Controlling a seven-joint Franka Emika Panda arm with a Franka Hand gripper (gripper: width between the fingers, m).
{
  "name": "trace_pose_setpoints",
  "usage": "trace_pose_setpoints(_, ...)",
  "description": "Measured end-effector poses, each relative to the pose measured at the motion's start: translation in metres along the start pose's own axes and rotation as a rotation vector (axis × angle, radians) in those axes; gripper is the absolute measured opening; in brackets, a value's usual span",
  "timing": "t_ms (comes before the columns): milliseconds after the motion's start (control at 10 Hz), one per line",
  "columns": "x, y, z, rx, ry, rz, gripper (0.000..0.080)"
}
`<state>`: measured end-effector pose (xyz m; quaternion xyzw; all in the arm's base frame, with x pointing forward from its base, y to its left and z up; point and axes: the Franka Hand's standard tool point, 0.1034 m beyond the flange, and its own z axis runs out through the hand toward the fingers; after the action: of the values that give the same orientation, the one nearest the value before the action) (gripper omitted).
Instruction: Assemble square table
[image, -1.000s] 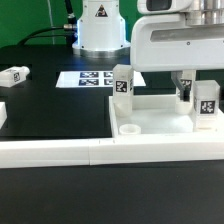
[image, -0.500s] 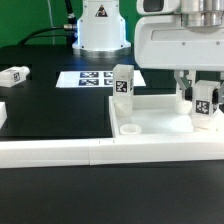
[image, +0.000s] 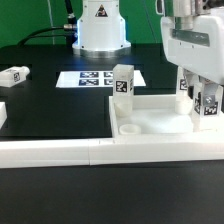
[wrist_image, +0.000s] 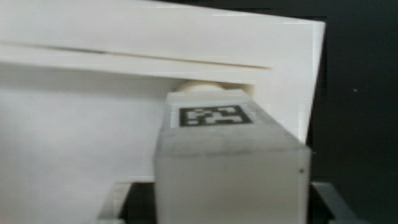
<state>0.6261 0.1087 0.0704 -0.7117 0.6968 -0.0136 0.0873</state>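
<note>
You look across a matte black table (image: 50, 105) with a green backdrop (image: 25, 15) behind it and a dark cable (image: 55, 30) trailing down beside the white arm base (image: 100, 25). The marker board (image: 95, 78) lies flat in front of that base. Along the near edge run white border bars (image: 80, 150), and just behind them the slab (image: 155, 122) lies flat, a round socket (image: 130, 129) showing in its near corner at the exterior view's left. A standing leg (image: 122, 83) rises upright at the slab's far corner on that same side. Your gripper (image: 204, 95) hangs over the slab's end at the exterior view's right, jaws pinching the held leg (image: 208, 102) by its sides, tag facing the camera — whether its foot touches the slab, you cannot tell. In the wrist view the held leg (wrist_image: 217, 150) fills the middle, its tag on a side face, the slab (wrist_image: 107, 100) pale behind it. Well apart, a lying leg (image: 14, 74) rests on the black surface at the exterior view's far left.
</note>
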Motion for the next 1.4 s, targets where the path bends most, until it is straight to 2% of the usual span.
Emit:
trace_pose_setpoints(200, -0.004, 0.001, 0.0, 0.001, 0.005, 0.202, 0.0291)
trace_pose_setpoints(500, -0.003, 0.002, 0.0, -0.002, 0.005, 0.182, 0.0291)
trace_pose_setpoints(600, -0.005, 0.006, 0.002, -0.043, 0.024, 0.021, 0.0474)
trace_pose_setpoints(700, -0.011, 0.002, 0.002, -0.049, 0.053, -0.194, 0.0588)
trace_pose_setpoints(800, -0.016, 0.002, 0.001, -0.05, 0.057, -0.303, 0.0588)
trace_pose_setpoints(900, -0.015, 0.002, 0.002, -0.052, 0.057, -0.354, 0.0637)
trace_pose_setpoints(1200, -0.014, 0.002, 0.002, -0.065, 0.053, -0.622, 0.0649)
trace_pose_setpoints(1300, -0.015, 0.003, 0.0, -0.116, 0.073, -0.794, 0.0649)
trace_pose_setpoints(1400, -0.016, -0.003, -0.003, -0.127, 0.087, -0.976, 0.0649)
